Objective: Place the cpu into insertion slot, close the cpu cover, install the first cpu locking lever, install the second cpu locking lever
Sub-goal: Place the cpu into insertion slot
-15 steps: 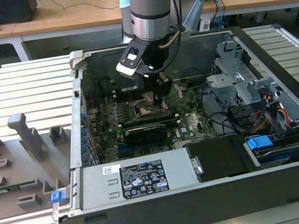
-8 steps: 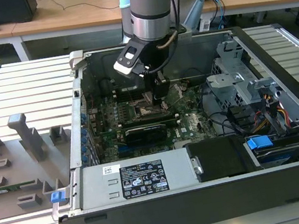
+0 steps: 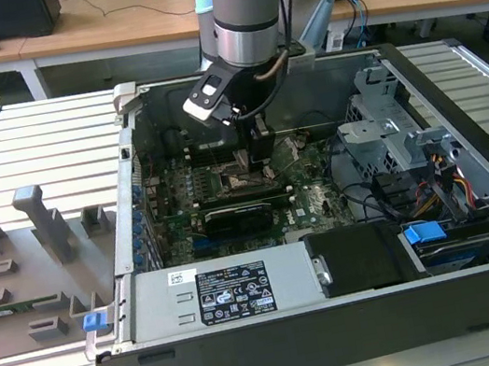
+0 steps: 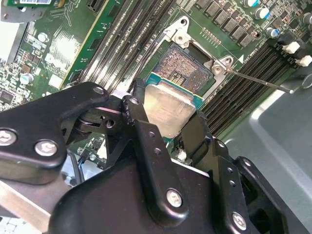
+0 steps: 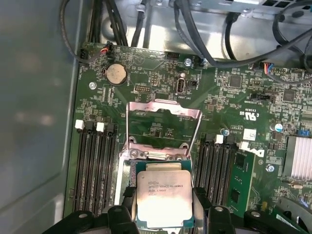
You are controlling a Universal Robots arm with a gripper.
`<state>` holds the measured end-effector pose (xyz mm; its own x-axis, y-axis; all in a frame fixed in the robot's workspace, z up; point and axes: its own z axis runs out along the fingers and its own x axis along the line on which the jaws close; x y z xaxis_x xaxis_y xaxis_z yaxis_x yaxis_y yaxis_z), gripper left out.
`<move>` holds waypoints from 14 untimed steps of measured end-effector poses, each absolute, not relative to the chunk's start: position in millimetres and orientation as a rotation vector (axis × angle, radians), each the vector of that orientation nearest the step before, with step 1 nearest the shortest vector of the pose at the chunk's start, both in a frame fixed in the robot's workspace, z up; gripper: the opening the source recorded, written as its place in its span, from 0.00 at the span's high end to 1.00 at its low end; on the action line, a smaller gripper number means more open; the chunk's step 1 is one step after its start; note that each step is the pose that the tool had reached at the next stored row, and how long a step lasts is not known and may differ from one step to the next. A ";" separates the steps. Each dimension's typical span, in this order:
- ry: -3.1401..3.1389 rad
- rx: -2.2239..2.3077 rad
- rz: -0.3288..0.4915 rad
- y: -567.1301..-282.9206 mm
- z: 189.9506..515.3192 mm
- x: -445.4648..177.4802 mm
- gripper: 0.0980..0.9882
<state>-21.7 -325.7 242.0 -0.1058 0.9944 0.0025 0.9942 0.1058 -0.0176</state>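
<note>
Gripper [image 4: 165,116]: the black fingers [image 4: 146,141] are clamped on two opposite edges of the cpu [image 4: 168,109], and the grasp shows in both wrist views. In the first wrist view the chip [image 5: 163,197] sits between the fingers with its silver top face up.

Cpu position: it is held over the near edge of the insertion slot [image 4: 187,68], directly beneath the gripper. It is not seated, and most of the slot's contact field lies exposed just beyond the fingertips. Whether the chip's lower edge touches the slot's rim cannot be told.

Cpu cover [image 5: 165,108]: it is swung open, standing up from its hinge just beyond the held chip, and the board shows through its square window.

Lever [image 4: 258,80]: a thin metal rod runs outward from a corner of the slot, away from the gripper, and is not latched.

Memory slots [image 5: 92,165]: long black banks flank the slot on both sides of the gripper.

Farther from the gripper, a coin battery [image 5: 116,74] sits on the green board, with black cables [image 5: 195,29] hanging past it.

In the exterior view, the arm [image 3: 243,3] reaches down into the open computer case [image 3: 457,98], with the gripper [image 3: 253,148] low over the board. A power supply box [image 3: 216,292] lies nearer the camera than the gripper. A grey tray [image 3: 14,271] sits outside the case, well apart from the gripper.
</note>
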 end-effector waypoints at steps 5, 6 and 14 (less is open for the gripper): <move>-2.291 -2.130 0.017 -325.7 242.0 -21.7 0.50; -2.280 -2.141 0.017 -325.7 242.0 -21.7 0.50; -2.224 -2.199 0.017 -325.7 242.0 -21.7 0.50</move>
